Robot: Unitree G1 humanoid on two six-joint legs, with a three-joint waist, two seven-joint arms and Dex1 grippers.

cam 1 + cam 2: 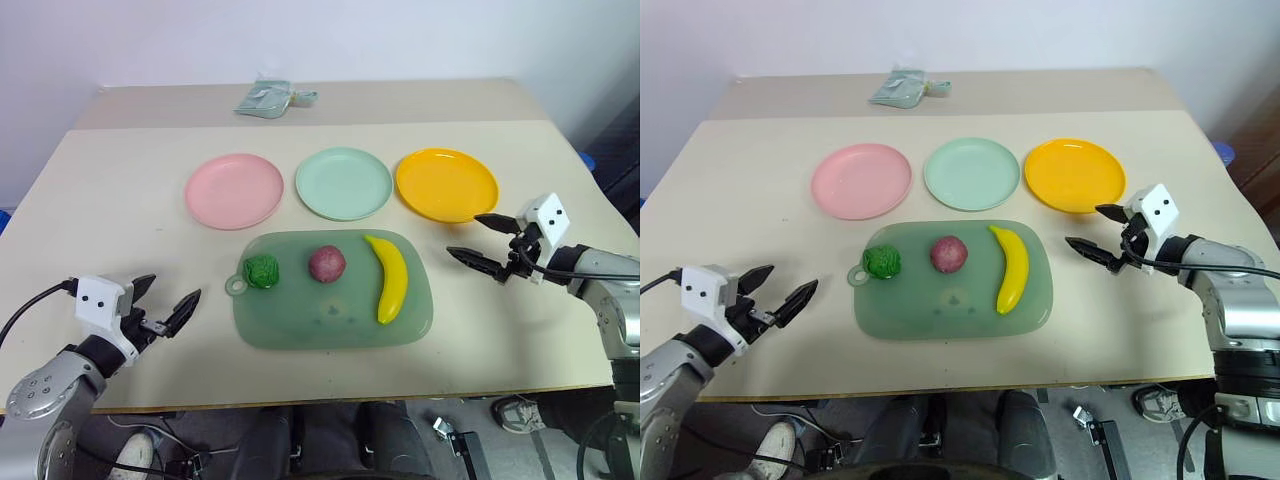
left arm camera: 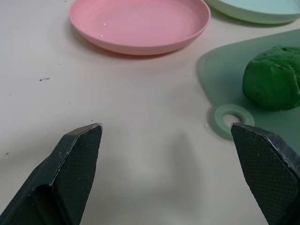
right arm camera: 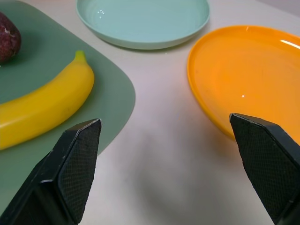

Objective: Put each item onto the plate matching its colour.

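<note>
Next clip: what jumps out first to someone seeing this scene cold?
Three round plastic plates in a row across the beige table: pink plate, mint green plate, orange-yellow plate. Nearer the robot, a translucent green board carries a bumpy dark green ball, a reddish-purple ball and a curved yellow banana. The open left gripper and right gripper flank the board.

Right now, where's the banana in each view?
Left eye: banana on right part of green board.
Right eye: same spot, right of the purple ball.
Left wrist: not in it.
Right wrist: on the board.
Shared landmark: orange-yellow plate.
</note>
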